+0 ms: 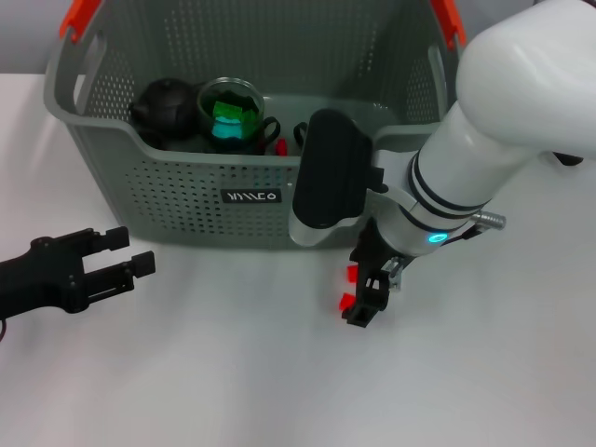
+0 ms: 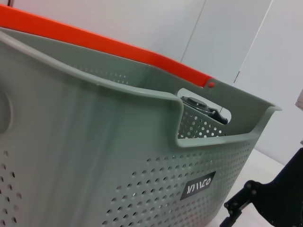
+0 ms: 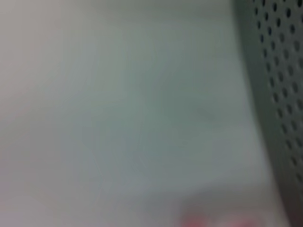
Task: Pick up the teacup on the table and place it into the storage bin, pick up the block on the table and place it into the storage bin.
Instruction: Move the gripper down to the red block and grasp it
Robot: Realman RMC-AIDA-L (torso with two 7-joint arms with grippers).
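- Storage bin (image 1: pixel 186 186): grey-green perforated basket on the white table (image 1: pixel 233 372), orange handle ends at its upper corners, black label (image 1: pixel 253 196) with white lettering on the front wall.
- Inside the bin, towards its left half: dark round teapot-like vessel (image 1: pixel 166 109) next to a glass teacup (image 1: pixel 233 114) with green contents and a dark handle.
- Also inside the bin, just right of the teacup: small red piece (image 1: pixel 281 147) and a dark object (image 1: pixel 300 133), too small to identify.
- Right gripper (image 1: pixel 361 296): lowered to the table just in front of the bin's right front corner, pointing down; black fingers (image 1: pixel 372 293) set around a small red block (image 1: pixel 347 301), a second red patch (image 1: pixel 351 272) just above; open, not closed on the block.
- Right wrist view: blurred table surface, perforated bin wall (image 3: pixel 279 94) at one edge, red smear (image 3: pixel 213 220) at the frame border.
- Left gripper (image 1: pixel 126 265): low over the table, right by the bin's left front corner, black fingers (image 1: pixel 138 264) spread apart and holding nothing.
- Left wrist view: bin front wall (image 2: pixel 142 179) close up with label (image 2: pixel 198 185), orange handle (image 2: pixel 118 47) along the far rim.
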